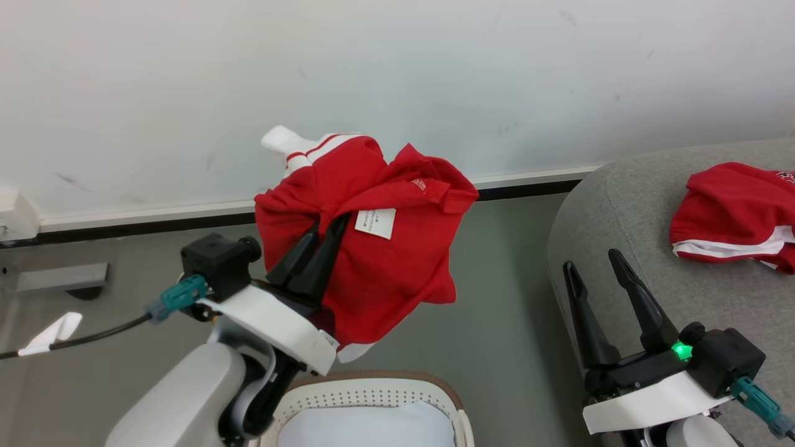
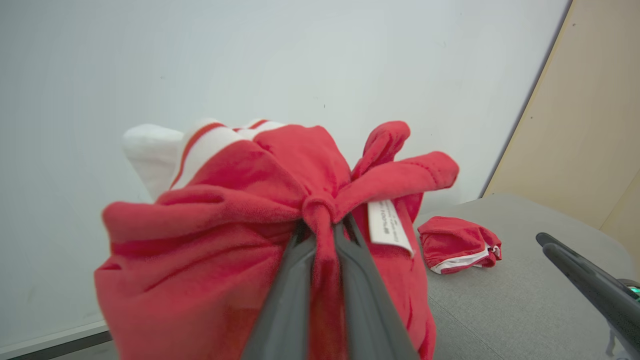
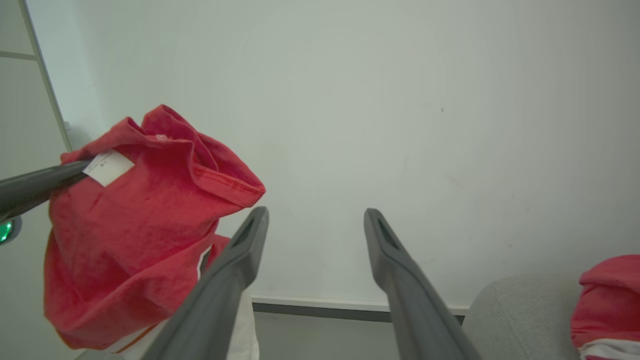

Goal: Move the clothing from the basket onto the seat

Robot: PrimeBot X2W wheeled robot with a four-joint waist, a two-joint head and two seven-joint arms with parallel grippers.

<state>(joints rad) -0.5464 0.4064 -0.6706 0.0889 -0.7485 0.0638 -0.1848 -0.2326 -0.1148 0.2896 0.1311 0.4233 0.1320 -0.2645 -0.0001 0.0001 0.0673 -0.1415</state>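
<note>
One garment (image 1: 733, 211) lies on the seat (image 1: 621, 261). The left tool (image 1: 328, 225) clamps a second garment (image 1: 385, 273) above the basket (image 1: 360, 392); the right tool (image 1: 591, 261) stands open, empty.

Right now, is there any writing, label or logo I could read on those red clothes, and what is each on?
White tag on the held red garment: dark print, too small to read.
White lettering on that garment's folded edge: blurred, unreadable.
White marks on the second red garment, lying on the grey sofa: cut off at the picture's edge, unreadable.
Nothing can be quoted.
</note>
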